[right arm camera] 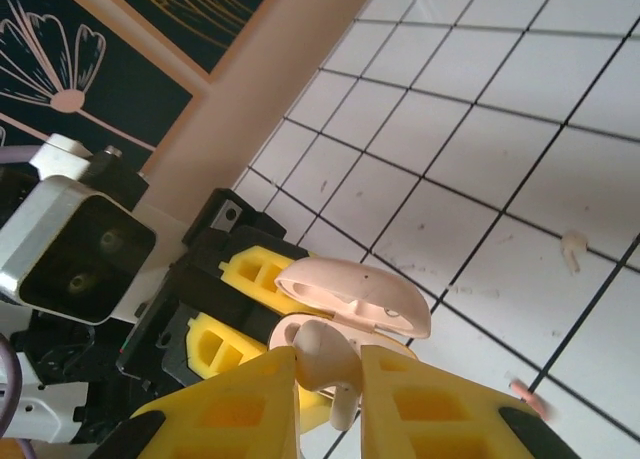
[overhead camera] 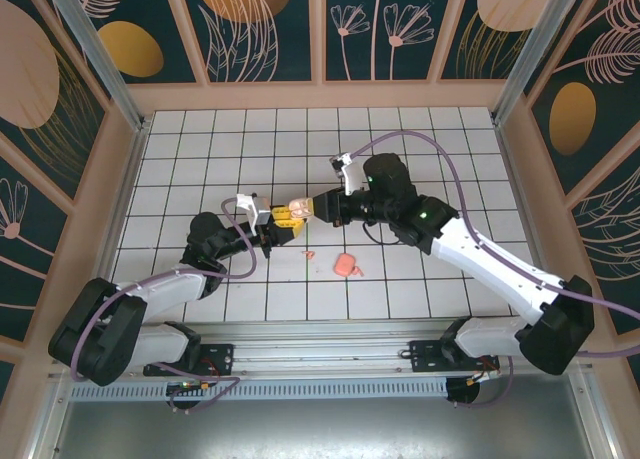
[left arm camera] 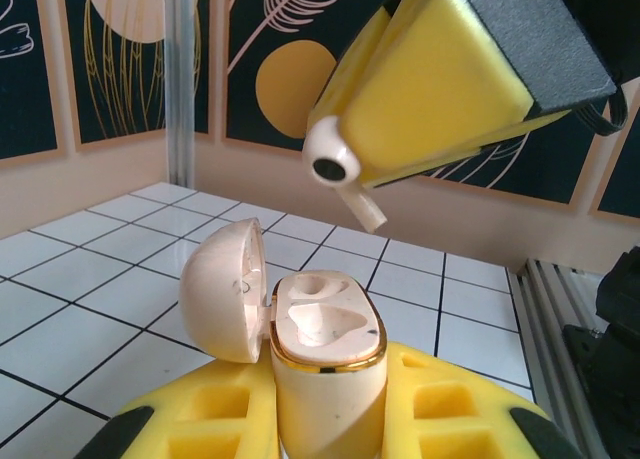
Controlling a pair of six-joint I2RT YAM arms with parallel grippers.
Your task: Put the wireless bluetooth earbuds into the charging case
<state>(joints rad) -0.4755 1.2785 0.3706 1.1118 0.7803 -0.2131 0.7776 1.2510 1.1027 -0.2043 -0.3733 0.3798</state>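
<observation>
Above the charging case (left arm camera: 325,374), right end effector (right arm camera: 328,371) pinches earbud (left arm camera: 333,161).

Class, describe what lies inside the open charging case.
Two moulded wells, seemingly empty; an earbud hangs above in the right gripper. The left gripper holds the case base.

This is a robot-lab test cell rather than a home or shop. The white gridded bench (overhead camera: 440,169) is boxed in. Printed wall panels (overhead camera: 260,29), pale flowers on dark teal, stand behind it and at both sides, framed by aluminium posts (overhead camera: 95,54). Along the bench's near edge, a metal rail (overhead camera: 320,344) carries the left arm (overhead camera: 150,299) and right arm (overhead camera: 490,259). Purple cables (overhead camera: 410,134) loop above the bench.
</observation>
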